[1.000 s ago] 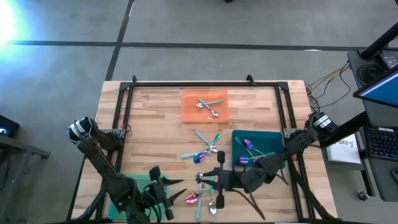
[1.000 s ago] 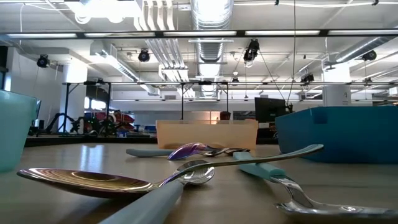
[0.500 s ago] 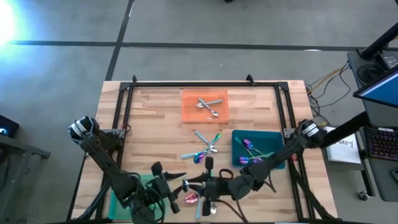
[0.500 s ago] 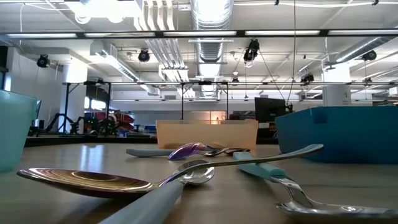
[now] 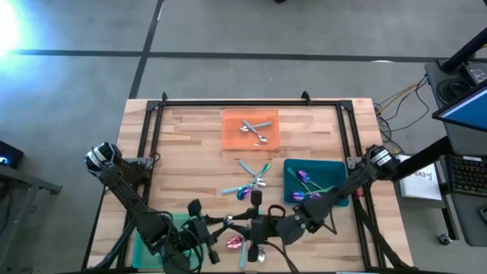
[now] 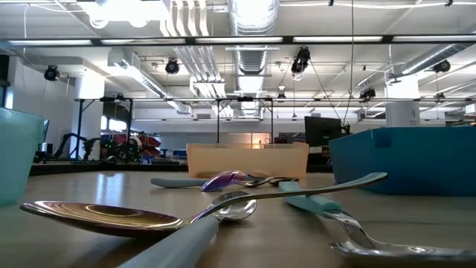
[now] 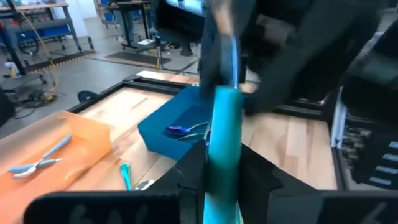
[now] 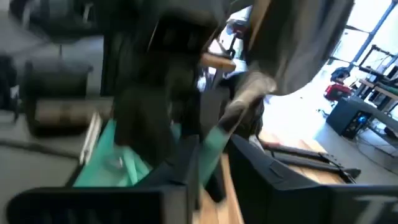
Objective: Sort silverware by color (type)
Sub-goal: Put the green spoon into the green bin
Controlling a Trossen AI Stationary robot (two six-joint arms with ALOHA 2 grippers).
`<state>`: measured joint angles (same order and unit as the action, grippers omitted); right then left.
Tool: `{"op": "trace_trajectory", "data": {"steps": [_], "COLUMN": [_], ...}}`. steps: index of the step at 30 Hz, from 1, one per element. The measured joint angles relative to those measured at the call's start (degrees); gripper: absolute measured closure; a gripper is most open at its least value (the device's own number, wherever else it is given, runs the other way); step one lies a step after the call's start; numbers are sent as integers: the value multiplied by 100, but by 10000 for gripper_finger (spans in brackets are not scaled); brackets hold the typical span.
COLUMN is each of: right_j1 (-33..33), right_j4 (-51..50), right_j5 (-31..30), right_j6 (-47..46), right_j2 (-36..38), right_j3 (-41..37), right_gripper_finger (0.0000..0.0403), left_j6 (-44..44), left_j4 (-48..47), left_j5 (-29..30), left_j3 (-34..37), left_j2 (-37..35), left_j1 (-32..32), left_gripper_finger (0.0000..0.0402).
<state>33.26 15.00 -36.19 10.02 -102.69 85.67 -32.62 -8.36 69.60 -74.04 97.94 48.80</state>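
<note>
left gripper point(image 5: 228, 221): near the front edge of the table point(image 5: 190, 137), meeting the right gripper mid-air over the loose pile. Fingers point(image 7: 189, 168) close on both sides of a teal-handled utensil point(image 7: 222, 130), which stands upright between them (looks like a grip).
right gripper point(image 5: 255, 221): just beside the left one, on the other end of the same utensil. Wrist view shows the teal handle running between its fingers point(image 8: 180, 165); jaws look part-way apart, can't tell whether they press on it.
handover spot: both grippers nearly touch, above the front-centre pile.
loose pile point(image 5: 251, 245): pink-purple and silver spoons plus a teal handle flat on the wood, right below the grippers.
middle cluster point(image 5: 255, 181): a few teal-handled and iridescent pieces between the orange tray and the blue bin.
orange tray point(image 5: 232, 137): toward the back of the table, holds a few silver pieces with blue-grey handles (crossed over each other).
blue bin point(image 5: 335, 171): right of centre, holds iridescent purple pieces.
green tray point(image 5: 144, 247): front left, mostly hidden under the left arm, teal-green handled pieces in it show in the right wrist view.
low view: a gold-pink spoon bowl point(image 6: 104, 216) close in front, a teal handle across it; no gripper in frame.
</note>
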Motion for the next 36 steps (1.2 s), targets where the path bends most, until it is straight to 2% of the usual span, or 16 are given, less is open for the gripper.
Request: {"op": "trace_trajectory", "data": {"steps": [2, 4, 8, 12, 15, 18, 20, 26, 31, 33, 36], "right_j1": [7, 22, 61, 76, 125, 142, 136, 99, 8, -29, -88], "right_j4": [-347, -874, -2375, -3914, -4514, -4722, -4736, -4730, -4732, -4725, -4693], "right_j5": [-1, -28, 36, 656, 802, 899, 1173, 1782, 2127, 2130, 2173], "right_j6": [-138, -482, -1756, -3254, -3990, -4366, -4451, -4361, -4347, -4347, -4348], "right_j2": [85, 249, 585, 629, 521, 373, 246, -124, -330, -400, -494], "right_j3": [-2, -12, 27, 16, 6, -12, -25, -25, -29, -29, -29], "right_gripper_finger": [307, 285, 254, 244, 247, 256, 262, 269, 271, 273, 272], "left_j6": [-10, -36, -193, -1275, -2468, -3631, -4155, -4898, -5336, -5525, -5717], "left_j4": [-28, -94, -446, -1468, -2472, -3347, -3675, -4126, -4643, -4795, -5031], "left_j5": [27, 83, -179, -1101, -2007, -3162, -3990, -5750, -6279, -6466, -6630], "left_j3": [-1, -4, -4, -7, -7, -29, -34, -37, -39, -35, -29], "left_j2": [-55, -79, -192, -320, -332, -346, -346, -346, -346, -344, -344], "left_j1": [4, 5, 78, 192, 259, 348, 415, 662, 771, 773, 777], "left_gripper_finger": [380, 380, 380, 380, 380, 380, 380, 380, 378, 356, 302]}}
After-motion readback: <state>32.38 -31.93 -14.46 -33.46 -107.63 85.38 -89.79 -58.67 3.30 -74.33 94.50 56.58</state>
